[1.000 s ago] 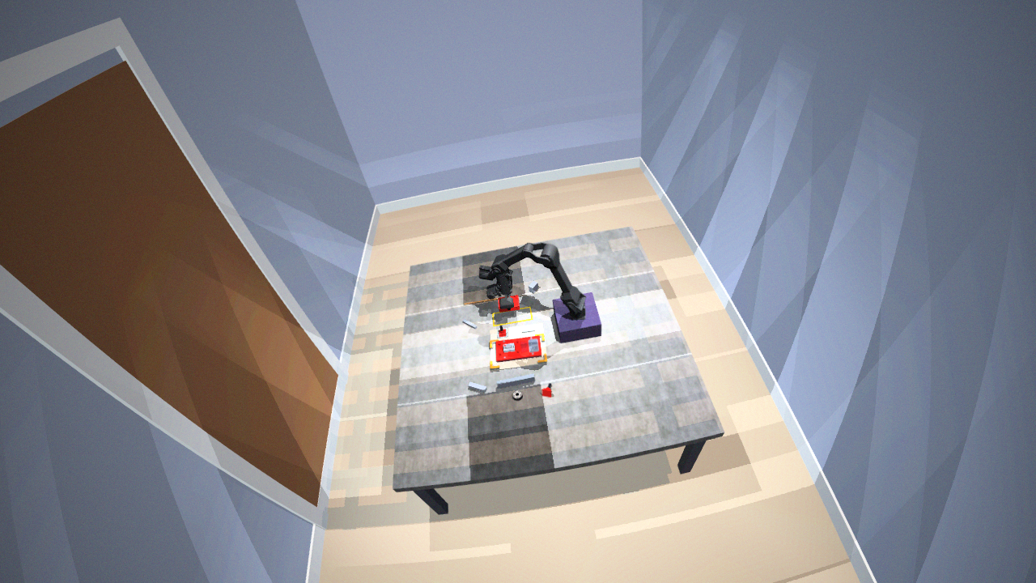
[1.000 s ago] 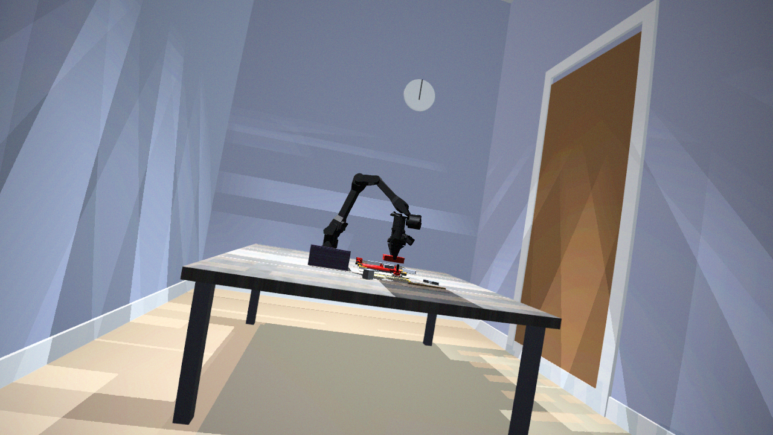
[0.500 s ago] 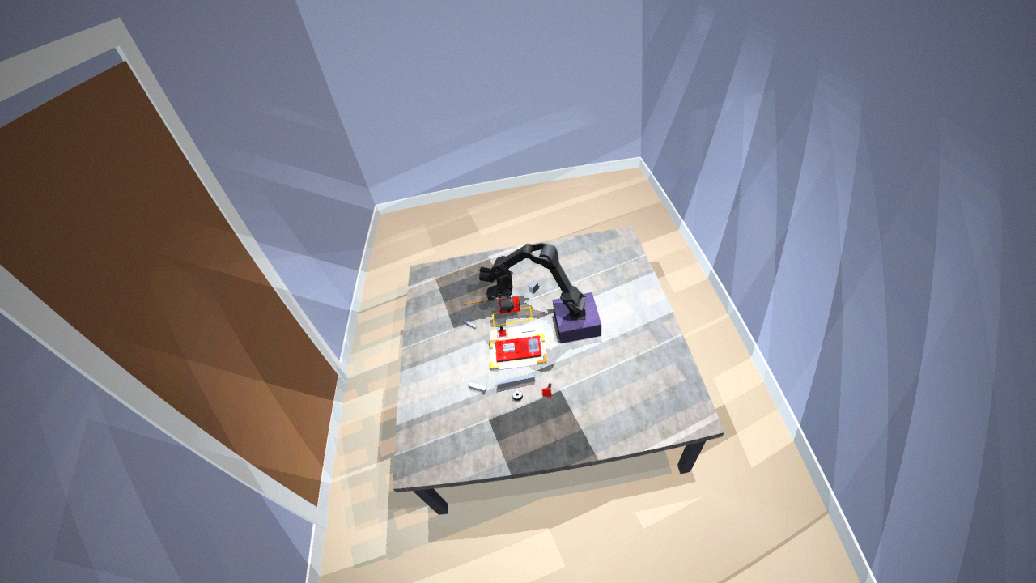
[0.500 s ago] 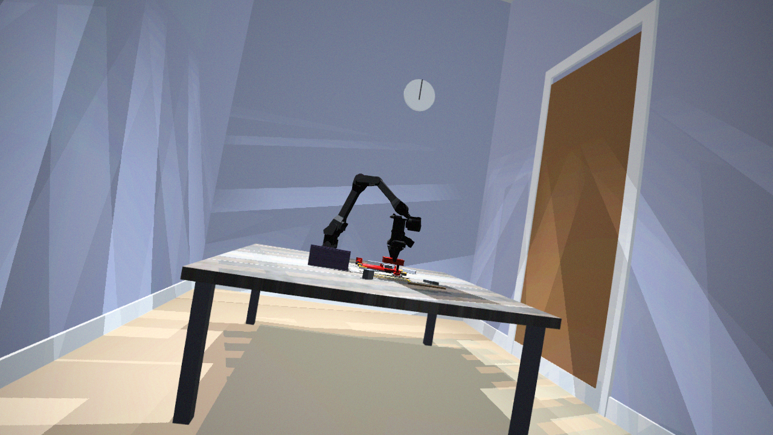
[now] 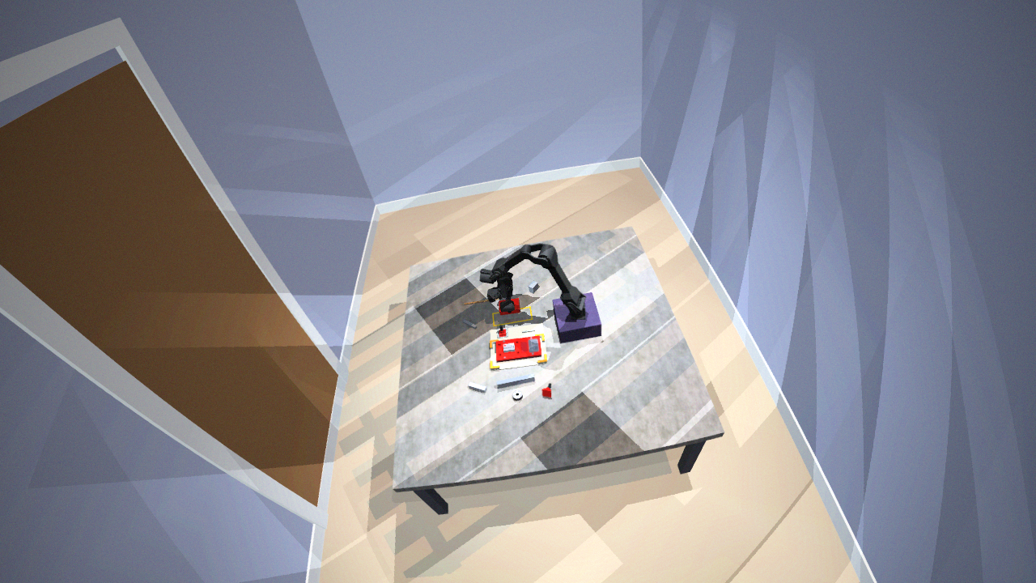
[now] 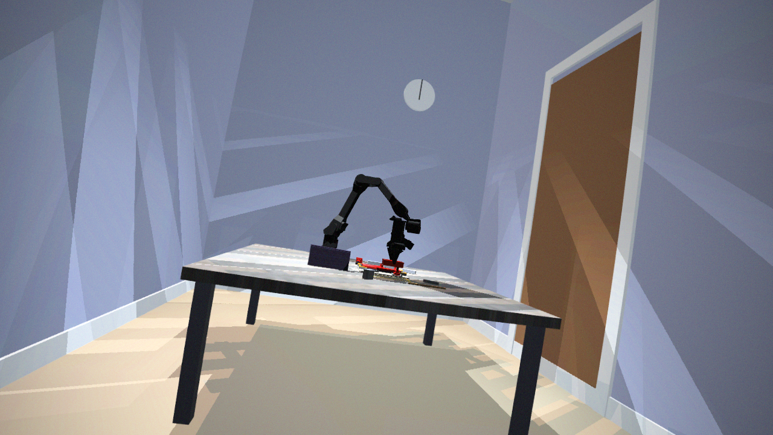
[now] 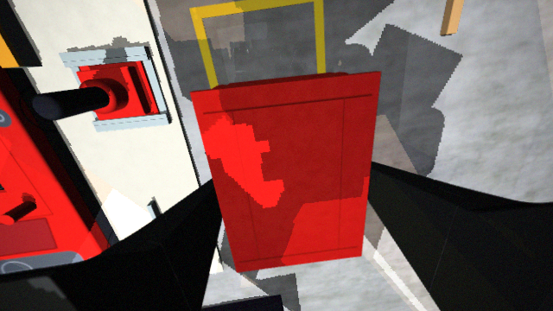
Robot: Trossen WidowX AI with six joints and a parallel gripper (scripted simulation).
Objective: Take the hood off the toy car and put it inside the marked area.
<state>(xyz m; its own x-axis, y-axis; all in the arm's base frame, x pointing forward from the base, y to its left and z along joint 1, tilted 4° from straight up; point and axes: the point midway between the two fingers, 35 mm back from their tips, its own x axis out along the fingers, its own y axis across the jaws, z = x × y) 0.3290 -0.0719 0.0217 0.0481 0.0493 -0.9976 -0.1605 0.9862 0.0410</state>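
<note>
The gripper (image 7: pixel 290 203) was clamped on the red hood (image 7: pixel 287 168), its two black fingers pressing the panel's long sides and standing fairly wide because of the panel's breadth. The hood lay flat between the jaws, face toward the wrist camera, with its far edge reaching past the fingertips. Just beyond that far edge was the marked area (image 7: pixel 259 39), a yellow outline on the grey table (image 7: pixel 497 108); the hood's far edge overlapped the outline's near end, and the rest of it lay short of the outline. In the exterior view the gripper (image 6: pixel 395 254) pointed straight down, low over the table (image 6: pixel 281 273); whether the hood touched the surface could not be told.

To one side of the jaws lay a white board (image 7: pixel 130 160) carrying the toy car (image 7: pixel 30 181). On that board a small grey-rimmed tray (image 7: pixel 117 92) held a red block with a black peg (image 7: pixel 69 101) sticking out of it. Ahead and off to the other side lay a thin wooden stick (image 7: pixel 451 17).
</note>
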